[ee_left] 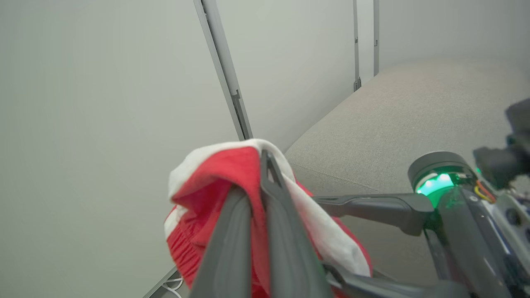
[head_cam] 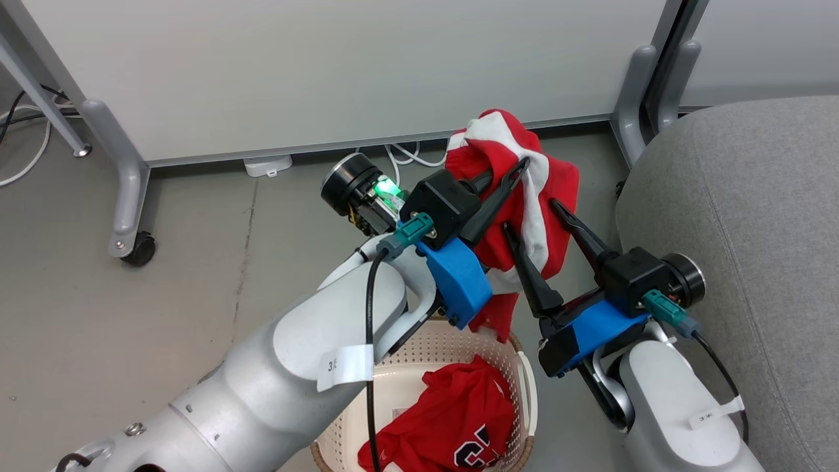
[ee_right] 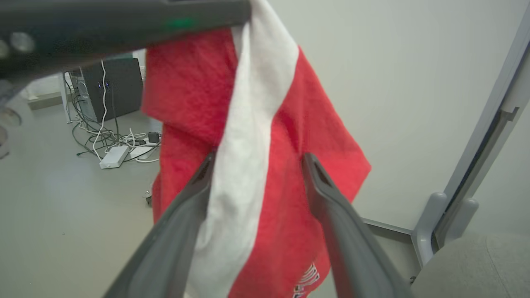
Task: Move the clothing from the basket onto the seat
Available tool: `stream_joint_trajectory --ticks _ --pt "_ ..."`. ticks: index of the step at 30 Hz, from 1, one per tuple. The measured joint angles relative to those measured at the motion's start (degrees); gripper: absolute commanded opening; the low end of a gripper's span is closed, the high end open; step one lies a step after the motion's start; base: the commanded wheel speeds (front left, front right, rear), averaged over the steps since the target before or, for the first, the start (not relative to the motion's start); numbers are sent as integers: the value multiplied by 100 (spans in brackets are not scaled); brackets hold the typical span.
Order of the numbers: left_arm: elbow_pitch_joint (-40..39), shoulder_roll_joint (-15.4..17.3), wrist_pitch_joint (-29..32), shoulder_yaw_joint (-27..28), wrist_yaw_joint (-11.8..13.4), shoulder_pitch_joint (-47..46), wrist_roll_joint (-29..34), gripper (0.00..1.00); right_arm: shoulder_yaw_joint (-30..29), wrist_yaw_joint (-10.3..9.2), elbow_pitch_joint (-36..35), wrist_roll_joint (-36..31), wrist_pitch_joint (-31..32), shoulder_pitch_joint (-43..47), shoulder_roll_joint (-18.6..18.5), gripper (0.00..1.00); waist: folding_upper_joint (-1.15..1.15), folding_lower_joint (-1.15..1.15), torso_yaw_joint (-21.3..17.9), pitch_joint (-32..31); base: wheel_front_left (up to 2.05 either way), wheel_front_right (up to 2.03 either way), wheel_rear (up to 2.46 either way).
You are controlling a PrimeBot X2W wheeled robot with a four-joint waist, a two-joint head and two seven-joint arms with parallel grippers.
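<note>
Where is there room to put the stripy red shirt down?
The grey seat is bare, from its rounded edge by the right pincer to the wall panel. The floor left of the basket is bare too. Crowded: the basket, holding another red garment.

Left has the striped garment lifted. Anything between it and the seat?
Yes: the open right gripper, its fingers either side of the hanging striped garment, sits on the side toward the seat. Nothing else visible stands in the way.
</note>
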Motion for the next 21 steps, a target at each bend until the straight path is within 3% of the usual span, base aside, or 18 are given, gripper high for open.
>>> stream_joint_trajectory --ticks 4,6,21 --pt "19 0 -18 -13 -10 0 -15 0 46 0 326 3 -2 -97 12 100 0 0 -14 0 0 0 0" --pt "24 -4 -18 -23 -11 0 -16 0 85 0 477 24 -1 -147 15 0 0 0 -21 -3 0 0 0" --pt "100 -24 -53 -80 -18 -18 -67 0 191 0 667 165 -1 -309 22 0 0 0 -11 -41 0 0 0"
